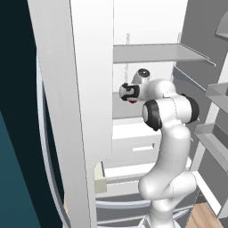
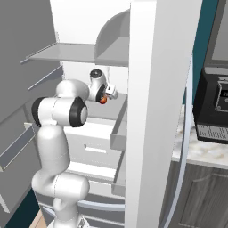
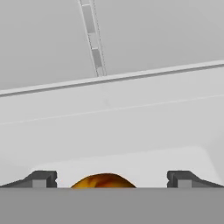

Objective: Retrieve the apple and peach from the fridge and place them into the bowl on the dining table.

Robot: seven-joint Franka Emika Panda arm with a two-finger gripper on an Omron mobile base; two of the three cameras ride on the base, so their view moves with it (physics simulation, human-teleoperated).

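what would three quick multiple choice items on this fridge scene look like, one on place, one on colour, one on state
1. Where is the gripper?
A. inside the fridge, over a shelf
B. above a table
C. at the lower drawers

2. What colour is the fruit between the fingertips in the hand view?
A. green
B. orange with brownish shading
C. purple

3. How do the gripper's jaws stand?
A. shut on the fruit
B. shut on nothing
C. open, one fingertip to each side of the fruit

Answers: 1 A, both base views show the hand reaching in over a shelf behind the open doors. 2 B, the rounded top seen in the hand view is orange and brown, so it looks like the peach. 3 C, the fingertips stand wide apart with gaps to the fruit.
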